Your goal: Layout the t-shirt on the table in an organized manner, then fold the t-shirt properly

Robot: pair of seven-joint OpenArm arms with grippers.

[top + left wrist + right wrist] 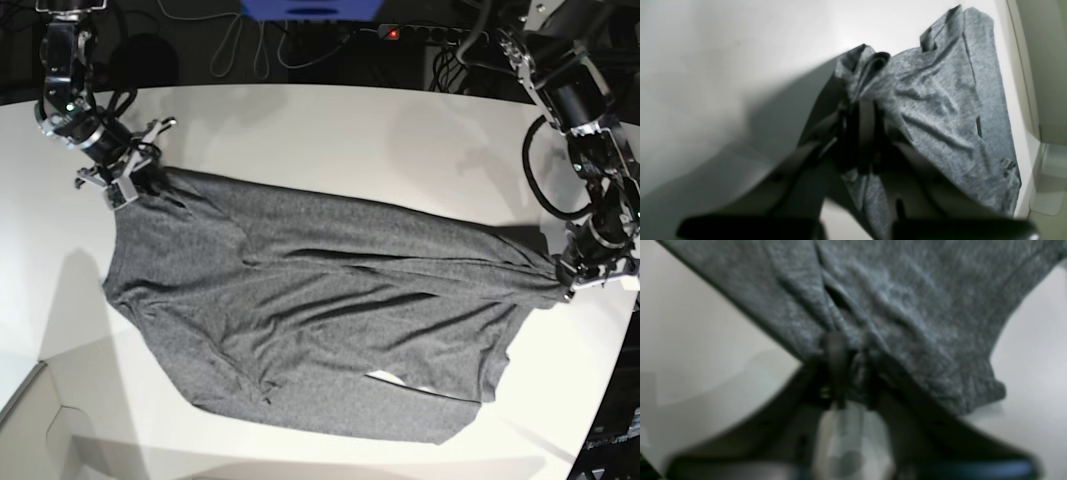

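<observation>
A: Where's the shirt?

B: We see the heathered dark grey knit long-sleeved t-shirt stretched across the big smooth white table, wrinkled, running from the far left corner toward the right edge.

A: Grippers?

B: We have the right gripper near the far left corner, pinching a bunch of shirt fabric. The left gripper, at the right edge, is pressed together on gathered cloth too.
</observation>
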